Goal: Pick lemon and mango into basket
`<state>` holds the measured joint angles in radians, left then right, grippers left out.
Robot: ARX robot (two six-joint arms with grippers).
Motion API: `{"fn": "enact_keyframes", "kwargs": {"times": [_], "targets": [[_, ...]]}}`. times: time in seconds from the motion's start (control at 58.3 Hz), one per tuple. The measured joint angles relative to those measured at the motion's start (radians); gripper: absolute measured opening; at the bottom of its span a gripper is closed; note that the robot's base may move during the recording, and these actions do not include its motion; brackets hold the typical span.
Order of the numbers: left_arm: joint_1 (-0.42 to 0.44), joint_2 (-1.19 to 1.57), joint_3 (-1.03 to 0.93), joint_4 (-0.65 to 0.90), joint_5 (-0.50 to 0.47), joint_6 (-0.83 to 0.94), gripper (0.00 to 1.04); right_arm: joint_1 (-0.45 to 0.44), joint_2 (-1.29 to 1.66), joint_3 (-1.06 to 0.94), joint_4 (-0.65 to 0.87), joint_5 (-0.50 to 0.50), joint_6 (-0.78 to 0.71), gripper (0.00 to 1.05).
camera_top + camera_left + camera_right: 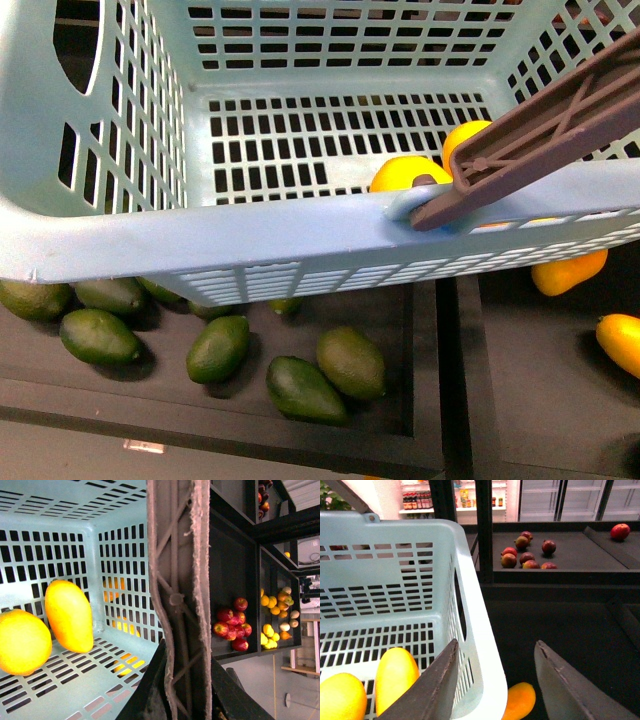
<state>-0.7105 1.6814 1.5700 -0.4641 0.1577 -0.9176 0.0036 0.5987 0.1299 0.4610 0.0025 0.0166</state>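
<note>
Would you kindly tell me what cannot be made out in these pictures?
Front view: the rim of the light aqua slotted plastic basket and its grey-brown handle hide most of the round yellow lemon and long oval orange-yellow mango; which is which is unclear there.
Left wrist view: the picture's edge cuts off the lemon.
Right wrist view: the basket wall partly hides an orange fruit outside.

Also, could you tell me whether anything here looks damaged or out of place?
The basket handle looks worn: its pale edge is rough and frayed in the left wrist view. Nothing else stands out.
</note>
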Motion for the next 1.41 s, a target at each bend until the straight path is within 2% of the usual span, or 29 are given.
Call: {"fn": "enact_keyframes", "kwargs": {"times": [0.257,1.2,1.286,1.406], "targets": [[0.000,0.000,0.000,0.000,0.001,0.001,0.08,0.000,-0.097,-0.050,-0.047,0.000,-0.011,0.02],[0.000,0.000,0.000,0.000,0.000,0.001,0.08,0.000,-0.417,-0.112,-0.279,0.000,-0.013,0.02],[0.000,0.000,0.000,0.000,0.000,0.001,0.08,0.000,-0.540,-0.111,-0.434,-0.001,-0.013,0.02],[0.001,0.000,0.000,0.000,0.000,0.001,0.08,0.000,-0.589,-0.112,-0.458,0.000,-0.013,0.02]]}}
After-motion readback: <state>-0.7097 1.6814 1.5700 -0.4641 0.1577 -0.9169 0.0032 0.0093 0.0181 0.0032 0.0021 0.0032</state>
